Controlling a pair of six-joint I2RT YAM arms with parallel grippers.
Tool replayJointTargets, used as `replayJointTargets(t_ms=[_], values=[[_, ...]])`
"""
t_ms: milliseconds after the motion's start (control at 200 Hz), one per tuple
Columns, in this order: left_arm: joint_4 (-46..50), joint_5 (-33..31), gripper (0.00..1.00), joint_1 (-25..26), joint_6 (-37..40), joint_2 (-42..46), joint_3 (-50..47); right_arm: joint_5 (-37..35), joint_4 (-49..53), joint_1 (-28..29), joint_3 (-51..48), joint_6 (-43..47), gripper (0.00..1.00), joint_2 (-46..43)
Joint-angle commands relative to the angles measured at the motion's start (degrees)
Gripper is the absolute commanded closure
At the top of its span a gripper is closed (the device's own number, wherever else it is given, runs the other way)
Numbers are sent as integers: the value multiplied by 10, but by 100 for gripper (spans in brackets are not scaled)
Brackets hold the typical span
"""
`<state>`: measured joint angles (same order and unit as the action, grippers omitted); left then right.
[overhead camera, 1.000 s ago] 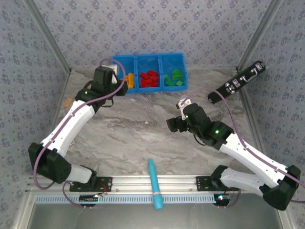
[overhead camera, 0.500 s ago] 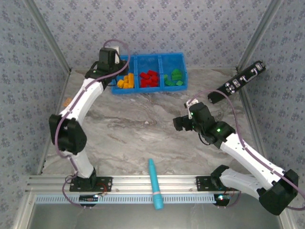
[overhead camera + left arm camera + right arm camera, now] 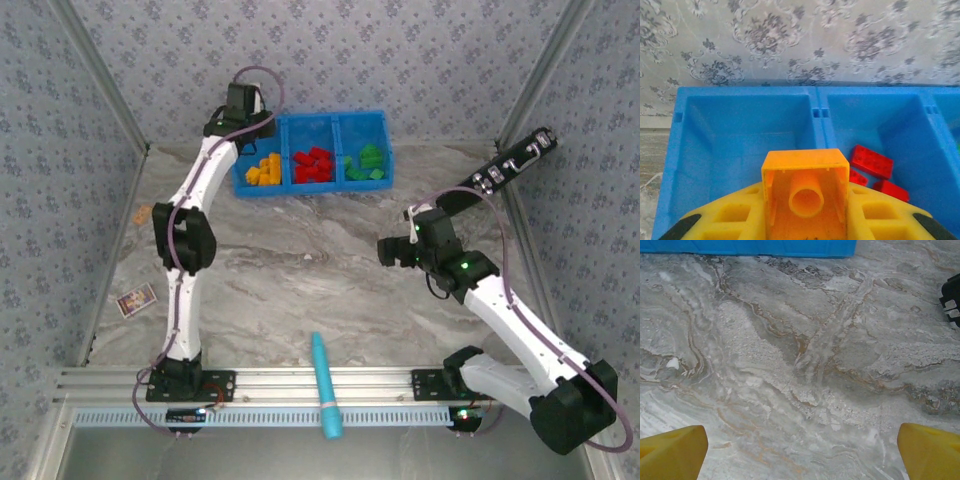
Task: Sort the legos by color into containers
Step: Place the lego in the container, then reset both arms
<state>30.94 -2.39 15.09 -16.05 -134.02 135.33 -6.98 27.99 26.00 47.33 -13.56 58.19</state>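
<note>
Since the left jaws are clenched on an orange lego brick point(image 3: 805, 197) right above the left compartment of the blue bin point(image 3: 745, 91), I'd guess it's dropping there next; right jaws hang released over the bench point(image 3: 800, 365).

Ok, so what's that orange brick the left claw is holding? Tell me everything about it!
The orange brick is a small, squarish piece of smooth, shiny plastic. Its hollow underside faces the left wrist camera, so you see thin walls and a round tube in the middle; its studs are hidden. The left gripper is shut on it, with yellow fingers pressing both sides. It hangs above the left compartment of the blue bin, touching nothing else.
</note>
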Motion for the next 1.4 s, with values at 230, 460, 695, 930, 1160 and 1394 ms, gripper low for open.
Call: replayJointTargets(t_ms=[230,460,695,930,1160,1394], values=[[41,-10,68,-14,-6,-92,54,53,-59,-39,-9,-14,1,68],[47,-13,65,-23,-12,-129,71,63,-70,-49,-6,-12,1,93],[45,-13,59,-32,-17,-153,86,70,-73,-55,4,-10,1,118],[53,-7,49,-33,-12,-158,104,79,-75,-56,22,-3,1,147],[64,8,46,-32,17,-107,106,70,-75,-43,24,5,1,136],[98,-1,41,-32,109,15,96,51,-82,-33,34,37,1,114]])
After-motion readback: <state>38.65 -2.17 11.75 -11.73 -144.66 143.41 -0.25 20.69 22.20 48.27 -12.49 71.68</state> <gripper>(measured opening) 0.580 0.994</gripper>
